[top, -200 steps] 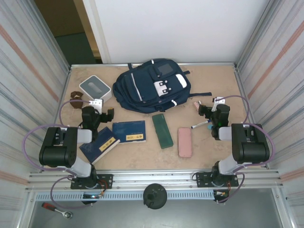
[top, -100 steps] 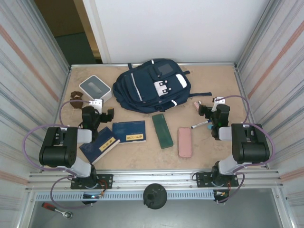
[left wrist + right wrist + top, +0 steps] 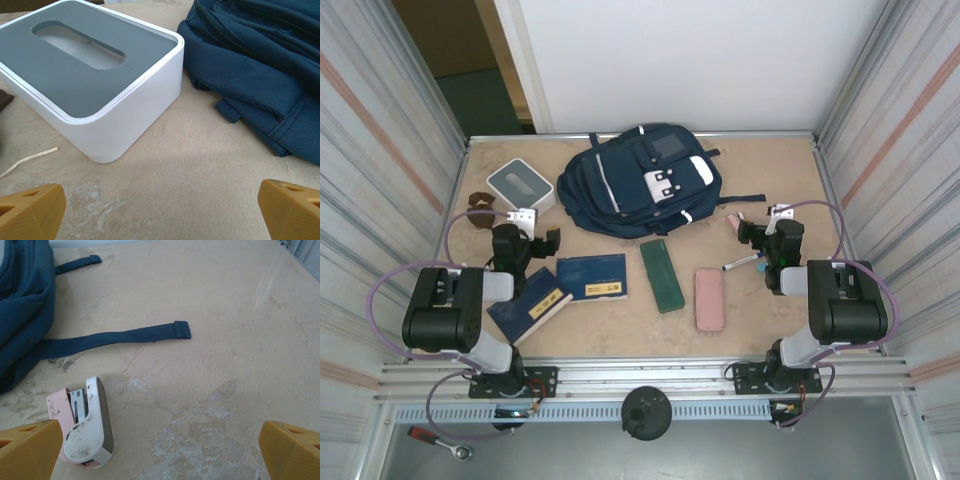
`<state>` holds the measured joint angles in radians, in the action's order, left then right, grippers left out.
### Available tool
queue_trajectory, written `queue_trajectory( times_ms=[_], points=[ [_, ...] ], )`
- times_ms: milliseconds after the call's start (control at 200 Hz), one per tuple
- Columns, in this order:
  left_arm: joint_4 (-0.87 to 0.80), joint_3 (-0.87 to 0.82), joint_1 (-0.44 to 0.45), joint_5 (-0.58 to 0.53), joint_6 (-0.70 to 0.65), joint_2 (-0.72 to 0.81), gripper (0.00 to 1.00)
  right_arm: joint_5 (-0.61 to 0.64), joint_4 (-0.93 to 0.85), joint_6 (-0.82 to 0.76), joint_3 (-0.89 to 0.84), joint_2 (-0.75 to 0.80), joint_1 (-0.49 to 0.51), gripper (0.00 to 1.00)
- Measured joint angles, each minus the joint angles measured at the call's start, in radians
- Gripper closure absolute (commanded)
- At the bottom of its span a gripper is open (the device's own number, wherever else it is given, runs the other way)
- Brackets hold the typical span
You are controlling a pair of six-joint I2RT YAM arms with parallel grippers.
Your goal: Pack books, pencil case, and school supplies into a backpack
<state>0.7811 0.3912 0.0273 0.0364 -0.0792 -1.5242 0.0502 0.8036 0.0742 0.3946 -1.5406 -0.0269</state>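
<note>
The navy backpack [image 3: 640,180] lies flat at the back middle of the table; its fabric also shows at the right of the left wrist view [image 3: 255,60]. Two dark-blue books [image 3: 592,276] [image 3: 528,305] with yellow labels lie side by side in front of it. A dark green oblong case [image 3: 662,275] and a pink one [image 3: 709,298] lie to their right; which is the pencil case I cannot tell. A white marker [image 3: 741,263] and a white-and-pink stapler [image 3: 85,430] lie near my right gripper [image 3: 160,452], which is open over bare table. My left gripper [image 3: 160,215] is open too, with nothing in it.
A white-and-grey square box [image 3: 90,75] stands just ahead of the left gripper, left of the backpack. A loose backpack strap [image 3: 115,337] runs across the table ahead of the right gripper. A small brown object [image 3: 478,202] lies at the far left. Ribbed walls close both sides.
</note>
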Motion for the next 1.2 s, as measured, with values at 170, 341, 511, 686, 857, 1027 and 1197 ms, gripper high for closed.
queue_trajectory(
  times_ms=[170, 341, 511, 686, 857, 1027, 1197],
  points=[
    [0.0, 0.0, -0.026, 0.034, 0.005, 0.0, 0.01, 0.0, 0.0, 0.0, 0.0, 0.0, 0.0, 0.01],
    [0.0, 0.0, -0.034, 0.05, 0.006, 0.0, 0.01, -0.002, 0.0, 0.0, 0.0, 0.0, -0.002, 0.01],
    [-0.045, 0.001, -0.034, 0.044, 0.015, 0.039, 0.01, 0.033, -0.145, 0.009, 0.044, 0.053, 0.003, 0.01],
    [-0.319, 0.089, -0.034, -0.113, 0.147, 0.239, 0.01, 0.118, -0.31, 0.077, 0.096, 0.277, 0.0, 0.01],
    [-0.638, 0.233, -0.087, -0.233, 0.375, 0.401, 0.01, 0.229, -0.592, 0.193, 0.211, 0.504, -0.009, 0.01],
    [-0.8, 0.235, -0.106, -0.1, 0.517, 0.534, 0.01, 0.212, -0.861, 0.311, 0.371, 0.616, -0.02, 0.01],
    [-0.853, 0.228, -0.042, 0.108, 0.626, 0.573, 0.01, 0.015, -1.027, 0.398, 0.384, 0.628, 0.021, 0.01]
  ],
)
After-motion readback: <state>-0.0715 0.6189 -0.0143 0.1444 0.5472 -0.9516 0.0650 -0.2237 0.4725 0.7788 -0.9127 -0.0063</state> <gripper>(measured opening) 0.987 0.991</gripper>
